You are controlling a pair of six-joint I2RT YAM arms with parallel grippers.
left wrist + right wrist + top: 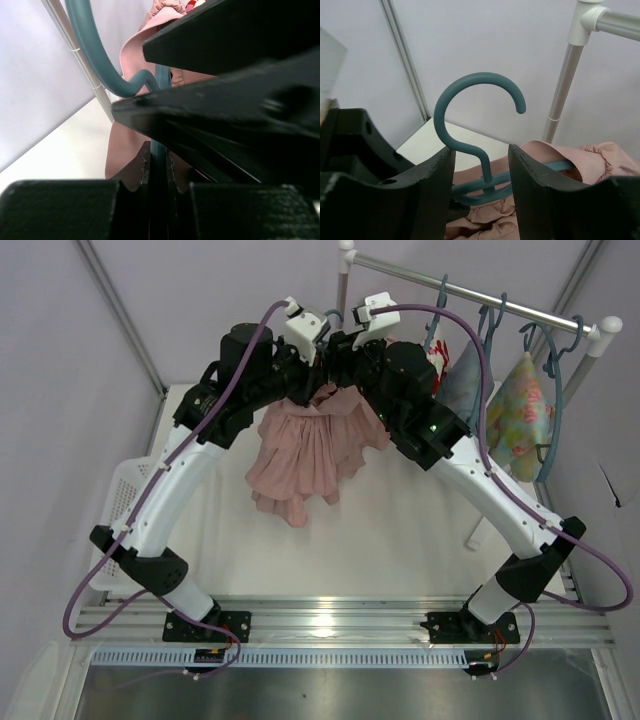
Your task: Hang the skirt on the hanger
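- My left gripper (159, 167) is pinched narrow on the hanger (86, 47). One teal arm of the hanger runs straight down between its fingers (135, 177), just below the bend of the hook.
- My right gripper (482, 172) stands wide, with one jaw on either side of the hook's stem. As far as I can see it touches neither side and holds nothing.
- The skirt (305, 455) hangs in pink folds beneath the two wrists. I cannot tell whether its hem touches the table (400, 540).
- From the right wrist I see the skirt's gathered band lying over one arm of the hanger. Whether it sits on both arms is hidden.
- As I judge it, the next move turns on this: the hook stands upright, its open tip turned towards the rail (480, 302), which lies off to the right of both grippers. The right arm is nearer to it — yet the left one has the grip.
- I can read no brand, label or writing anywhere.
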